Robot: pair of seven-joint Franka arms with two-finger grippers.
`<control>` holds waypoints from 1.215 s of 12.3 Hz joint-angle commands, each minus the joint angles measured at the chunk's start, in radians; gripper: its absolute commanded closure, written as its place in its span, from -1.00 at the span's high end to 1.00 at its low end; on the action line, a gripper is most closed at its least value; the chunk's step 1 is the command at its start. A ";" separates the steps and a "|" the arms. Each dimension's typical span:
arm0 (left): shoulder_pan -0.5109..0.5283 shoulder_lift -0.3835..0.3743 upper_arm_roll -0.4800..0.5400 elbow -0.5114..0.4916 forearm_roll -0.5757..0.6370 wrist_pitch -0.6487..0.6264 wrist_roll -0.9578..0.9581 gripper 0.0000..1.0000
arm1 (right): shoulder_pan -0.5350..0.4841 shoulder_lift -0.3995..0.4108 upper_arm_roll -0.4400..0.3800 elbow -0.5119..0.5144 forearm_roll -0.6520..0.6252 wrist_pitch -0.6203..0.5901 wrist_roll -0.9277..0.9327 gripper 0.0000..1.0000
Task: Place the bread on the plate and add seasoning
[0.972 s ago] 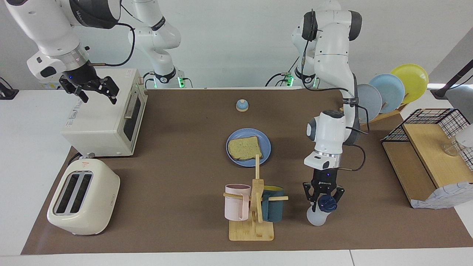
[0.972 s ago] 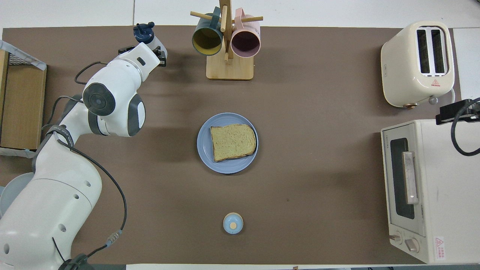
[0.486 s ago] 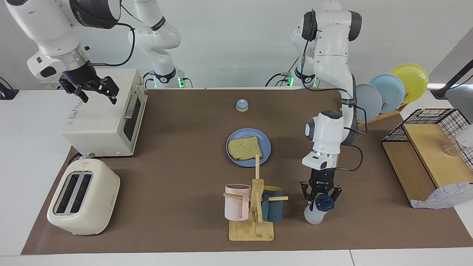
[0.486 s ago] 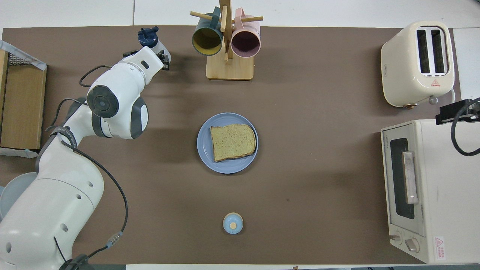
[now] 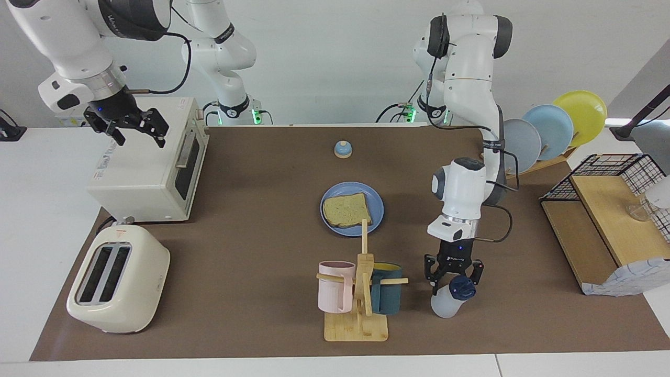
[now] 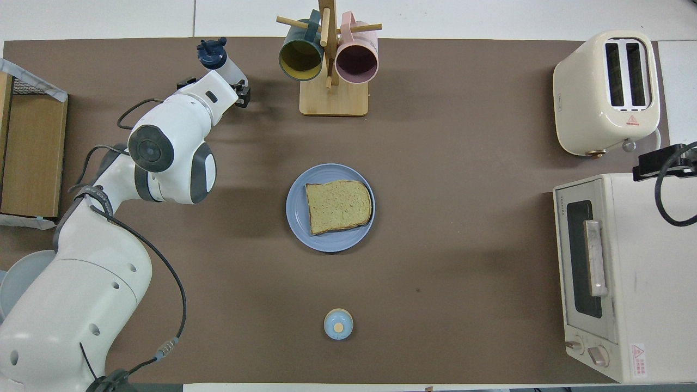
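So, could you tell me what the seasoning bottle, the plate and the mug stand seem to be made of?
The seasoning bottle looks like translucent white plastic with a matte, frosted body and a dark navy cap. The plate appears to be matte blue plastic or glazed ceramic; its even colour leaves that open. The mug stand looks like pale unpainted wood, probably bamboo, judging by its light tan, faintly streaked base.

Bare table (image 5: 251,246) surrounds the plate (image 5: 377,207) on all sides. The mug rack (image 5: 361,293) blocks the edge farthest from the robots; the toaster oven (image 5: 152,167) and toaster (image 5: 118,280) crowd the right arm's end.
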 commanded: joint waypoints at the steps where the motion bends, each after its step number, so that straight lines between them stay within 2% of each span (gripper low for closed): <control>1: 0.012 -0.019 -0.016 -0.030 -0.017 -0.014 0.005 1.00 | -0.011 -0.021 0.005 -0.021 0.004 -0.002 -0.016 1.00; 2: 0.012 -0.022 -0.016 -0.043 -0.017 -0.013 0.005 1.00 | -0.011 -0.021 0.005 -0.021 0.004 -0.003 -0.016 1.00; 3: 0.010 -0.056 -0.014 -0.084 -0.019 -0.013 0.005 1.00 | -0.011 -0.021 0.005 -0.021 0.004 -0.002 -0.016 1.00; 5: 0.010 -0.184 -0.014 -0.216 -0.019 -0.042 0.009 1.00 | -0.011 -0.021 0.005 -0.021 0.006 -0.003 -0.016 1.00; 6: 0.006 -0.269 -0.013 -0.262 -0.019 -0.136 0.012 1.00 | -0.011 -0.021 0.005 -0.021 0.004 -0.003 -0.016 1.00; 7: 0.002 -0.342 -0.011 -0.267 -0.019 -0.278 0.012 1.00 | -0.011 -0.021 0.005 -0.021 0.004 -0.003 -0.016 1.00; 9: -0.001 -0.471 -0.011 -0.230 -0.017 -0.567 0.003 1.00 | -0.011 -0.021 0.005 -0.021 0.004 -0.003 -0.016 1.00; 11: -0.001 -0.556 -0.008 -0.140 -0.017 -0.831 0.001 1.00 | -0.011 -0.021 0.005 -0.021 0.004 -0.003 -0.018 1.00; 14: 0.019 -0.601 0.006 0.136 -0.005 -1.312 0.015 1.00 | -0.011 -0.021 0.005 -0.021 0.004 -0.003 -0.016 1.00; 15: 0.056 -0.613 0.010 0.179 -0.003 -1.424 0.032 1.00 | -0.011 -0.021 0.005 -0.021 0.004 -0.003 -0.016 1.00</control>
